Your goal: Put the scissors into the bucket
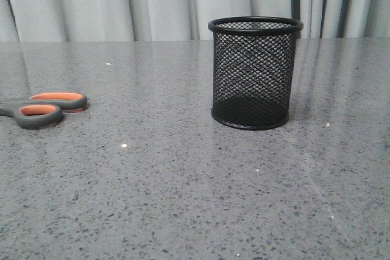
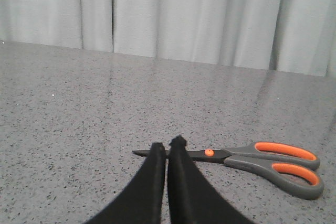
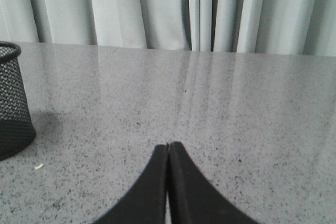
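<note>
On counter, scissors (image 2: 247, 159) lie flat, well left of upright bucket (image 1: 255, 72). Left fingers (image 2: 181, 182) and right fingers (image 3: 181, 182) pressed together, holding nothing. Advice: spread left fingers, pinch near pivot, lift level.

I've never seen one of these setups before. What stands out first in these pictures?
The black wire-mesh bucket stands upright a little right of the middle of the grey speckled table, apparently empty. The scissors lie flat at the far left edge, their orange-lined loops the only bright colour. In the wrist views, the left gripper is shut just short of the scissors' blades, and the right gripper is shut over bare table beside the bucket.
</note>
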Robot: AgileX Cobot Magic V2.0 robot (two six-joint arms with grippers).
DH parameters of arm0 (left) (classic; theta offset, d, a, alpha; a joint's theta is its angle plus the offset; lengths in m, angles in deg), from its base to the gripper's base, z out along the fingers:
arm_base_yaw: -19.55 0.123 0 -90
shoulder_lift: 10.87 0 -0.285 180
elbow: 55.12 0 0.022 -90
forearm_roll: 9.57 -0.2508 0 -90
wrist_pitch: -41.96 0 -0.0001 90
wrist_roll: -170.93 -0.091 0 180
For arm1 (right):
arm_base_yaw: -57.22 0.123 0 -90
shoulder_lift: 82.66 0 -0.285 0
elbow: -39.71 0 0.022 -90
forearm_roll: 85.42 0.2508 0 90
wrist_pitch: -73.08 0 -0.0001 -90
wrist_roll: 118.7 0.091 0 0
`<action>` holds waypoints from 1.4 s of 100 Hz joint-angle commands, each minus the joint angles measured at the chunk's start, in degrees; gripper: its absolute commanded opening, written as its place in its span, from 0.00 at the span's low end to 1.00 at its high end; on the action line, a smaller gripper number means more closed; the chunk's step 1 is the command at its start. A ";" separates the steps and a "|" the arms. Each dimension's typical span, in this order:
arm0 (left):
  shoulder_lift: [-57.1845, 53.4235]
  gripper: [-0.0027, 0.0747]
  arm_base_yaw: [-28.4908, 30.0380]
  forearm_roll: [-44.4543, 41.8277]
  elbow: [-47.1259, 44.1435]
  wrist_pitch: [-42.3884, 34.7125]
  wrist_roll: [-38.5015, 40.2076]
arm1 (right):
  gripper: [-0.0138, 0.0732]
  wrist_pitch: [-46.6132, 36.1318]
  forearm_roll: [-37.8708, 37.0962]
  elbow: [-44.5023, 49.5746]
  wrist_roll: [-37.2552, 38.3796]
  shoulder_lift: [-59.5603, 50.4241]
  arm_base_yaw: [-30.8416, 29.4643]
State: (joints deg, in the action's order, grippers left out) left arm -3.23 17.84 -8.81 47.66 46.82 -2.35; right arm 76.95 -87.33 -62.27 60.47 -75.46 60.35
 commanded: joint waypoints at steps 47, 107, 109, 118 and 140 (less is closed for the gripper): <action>-1.44 0.01 0.10 24.11 -2.27 -4.86 0.42 | 0.10 -8.00 18.77 0.26 -0.19 -1.22 -0.24; 10.04 0.01 0.10 20.22 24.26 18.10 -6.72 | 0.10 14.05 17.56 -23.33 -0.19 13.67 -0.24; 11.62 0.01 0.10 19.40 26.17 19.83 -7.20 | 0.10 15.18 16.67 -24.96 -0.19 15.35 -0.24; 18.81 0.01 0.10 16.27 34.26 27.27 -10.75 | 0.10 20.89 13.89 -32.37 -0.19 23.14 -0.24; 35.08 0.01 0.10 16.05 49.36 41.98 -22.11 | 0.10 35.18 11.36 -47.00 -0.45 38.97 -0.03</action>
State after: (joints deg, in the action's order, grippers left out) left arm 25.93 17.84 6.76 90.57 86.40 -20.63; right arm 110.62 -74.95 -103.35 60.47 -41.76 60.35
